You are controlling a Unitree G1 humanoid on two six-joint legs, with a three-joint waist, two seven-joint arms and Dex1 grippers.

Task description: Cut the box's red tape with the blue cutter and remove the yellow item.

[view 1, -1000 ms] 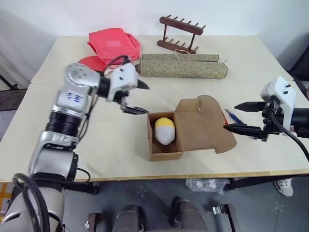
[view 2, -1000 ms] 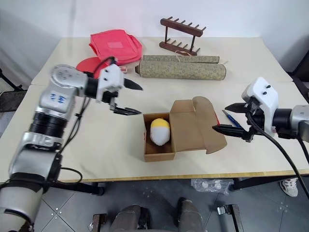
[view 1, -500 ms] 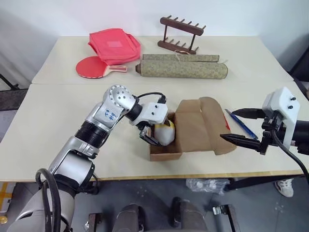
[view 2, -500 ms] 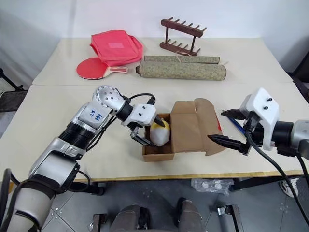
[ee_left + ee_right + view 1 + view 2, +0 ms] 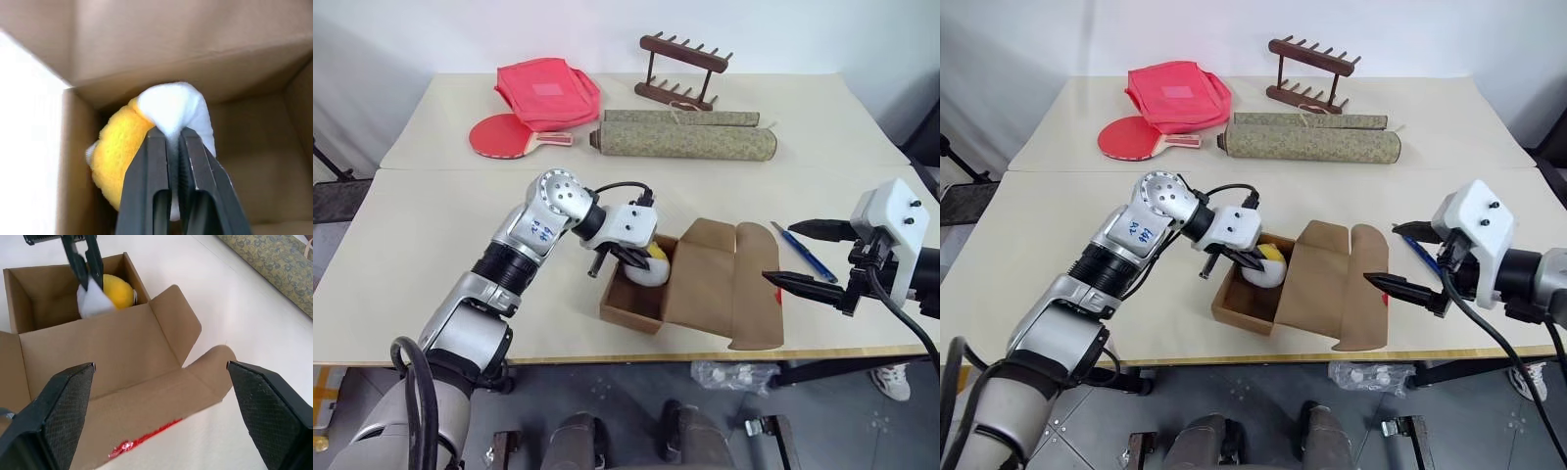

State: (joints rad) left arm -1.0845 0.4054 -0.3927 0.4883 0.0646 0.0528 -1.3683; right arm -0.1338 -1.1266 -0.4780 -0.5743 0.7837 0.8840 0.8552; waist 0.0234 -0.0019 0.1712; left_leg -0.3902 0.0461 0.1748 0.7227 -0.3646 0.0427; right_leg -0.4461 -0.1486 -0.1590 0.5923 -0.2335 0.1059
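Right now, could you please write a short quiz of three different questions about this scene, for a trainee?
1. True or false: the left claw is shut on the white wrapping of the yellow item.
2. Where does the blue cutter lie?
A. inside the box
B. on the table, beyond the open flaps, near the right claw
C. on the red pouch
3. Fill in: the box is ____, its flaps folded out.

Key:
1. True; the item still sits inside the box.
2. B; the right claw is open and holds nothing.
3. open; torn red tape shows on one flap edge.
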